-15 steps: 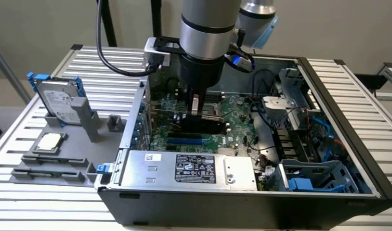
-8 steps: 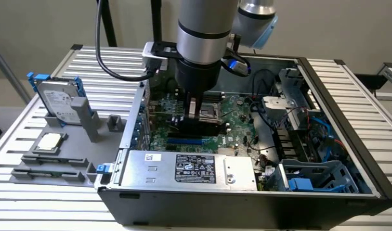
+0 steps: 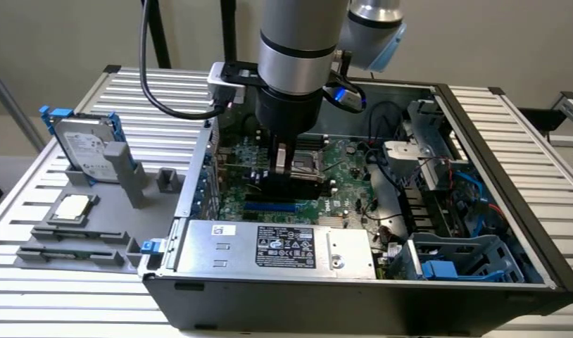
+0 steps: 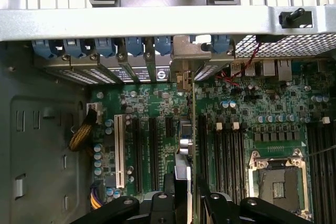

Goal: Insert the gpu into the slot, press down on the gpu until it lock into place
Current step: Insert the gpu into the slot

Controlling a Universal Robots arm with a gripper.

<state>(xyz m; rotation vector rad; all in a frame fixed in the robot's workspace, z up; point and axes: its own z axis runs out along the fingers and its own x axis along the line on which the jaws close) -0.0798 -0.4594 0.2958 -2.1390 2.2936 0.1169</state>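
Clamping the gpu (image 3: 300, 189) edge-down, the gripper (image 3: 286, 172) holds it right over the slot (image 3: 270, 208); we judge insertion underway, seating unclear. Next calls for straight, even downward pressure.

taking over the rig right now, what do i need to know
Gripper: shut on the gpu, holding it upright over the motherboard inside the case.
Slot: its blue strip shows just below the gpu.
Done: gpu is at the slot.
Left: can't tell whether it is seated, and no lock is visible, so the pressing down is not confirmed.
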